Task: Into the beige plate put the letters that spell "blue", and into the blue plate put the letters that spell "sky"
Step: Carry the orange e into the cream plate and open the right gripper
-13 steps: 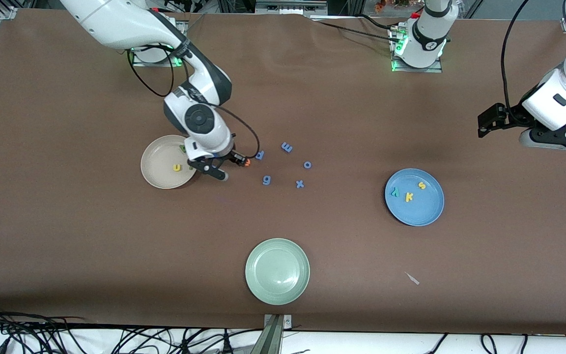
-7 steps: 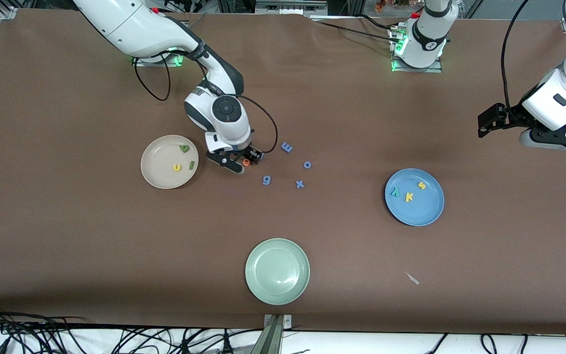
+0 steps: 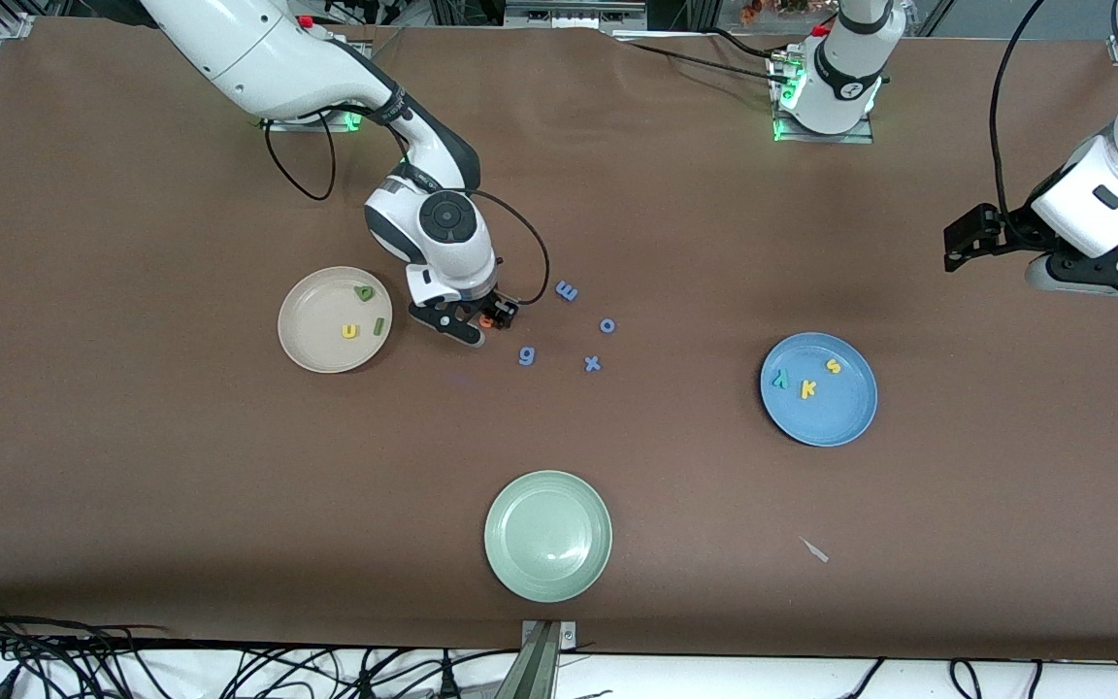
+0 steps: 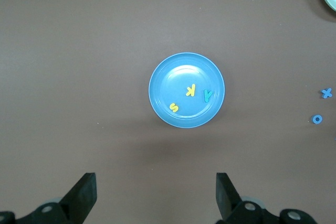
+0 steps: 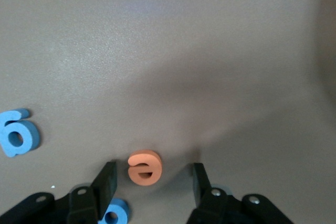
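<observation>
Orange foam e (image 5: 145, 167) lay flat on the matte brown counter (image 3: 132, 466), at three o'clock from the beige plate (image 3: 312, 340); my right tool (image 5: 151, 182) straddled it, fingers apart. Left tool (image 4: 156, 196) waited open above the blue plate (image 4: 163, 72).

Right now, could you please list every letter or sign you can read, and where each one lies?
"u" yellow, on the beige plate
"s", "k", "y", on the blue plate
"e" orange, on the table between the right end effector fingers
"m", "o", "g", "x", blue, on the table
No printed labels are readable.
</observation>
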{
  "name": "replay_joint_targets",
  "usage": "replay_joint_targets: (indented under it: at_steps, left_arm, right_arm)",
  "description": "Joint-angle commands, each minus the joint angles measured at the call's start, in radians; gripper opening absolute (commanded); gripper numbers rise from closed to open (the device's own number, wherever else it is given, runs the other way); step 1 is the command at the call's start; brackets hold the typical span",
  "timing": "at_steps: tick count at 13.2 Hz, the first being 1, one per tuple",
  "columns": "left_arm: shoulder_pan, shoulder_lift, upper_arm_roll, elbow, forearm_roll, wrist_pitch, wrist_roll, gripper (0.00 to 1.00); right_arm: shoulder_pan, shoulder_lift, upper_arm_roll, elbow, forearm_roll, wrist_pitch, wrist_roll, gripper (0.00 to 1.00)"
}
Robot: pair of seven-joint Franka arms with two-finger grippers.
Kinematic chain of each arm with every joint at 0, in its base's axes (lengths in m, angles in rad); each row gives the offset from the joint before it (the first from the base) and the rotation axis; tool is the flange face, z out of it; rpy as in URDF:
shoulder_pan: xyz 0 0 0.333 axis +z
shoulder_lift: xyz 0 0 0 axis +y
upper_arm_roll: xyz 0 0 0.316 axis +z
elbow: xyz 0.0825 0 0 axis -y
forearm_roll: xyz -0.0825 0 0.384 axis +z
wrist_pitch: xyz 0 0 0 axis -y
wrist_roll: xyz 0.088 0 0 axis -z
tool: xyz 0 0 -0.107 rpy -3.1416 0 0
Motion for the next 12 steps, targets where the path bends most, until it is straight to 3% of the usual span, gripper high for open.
replay_joint_targets:
  at_steps: [1,5,8,12]
  left_arm:
    - [0.0,-0.003,0.003,0.014,0.008,-0.014,0.023,1.0]
    - [0.0,-0.003,0.004,0.014,0.008,-0.014,0.023,1.0]
    - [0.0,-0.003,0.003,0.014,0.013,-0.014,0.023,1.0]
    - [-0.001,-0.003,0.001,0.015,0.028,-0.015,0.025,1.0]
  right_arm:
    - [-0.006,0.017,0.008,0.018,-0.035,0.012,0.017,0.48]
    - [-0.006,0.009,0.005,0.019,-0.034,0.009,-0.003,0.1]
    - [-0.014,-0.035,-0.022,0.025,0.003,-0.039,-0.079,0.09]
    - [-0.068,-0.151,-0.09,0.056,0.236,-0.265,-0.575,0.09]
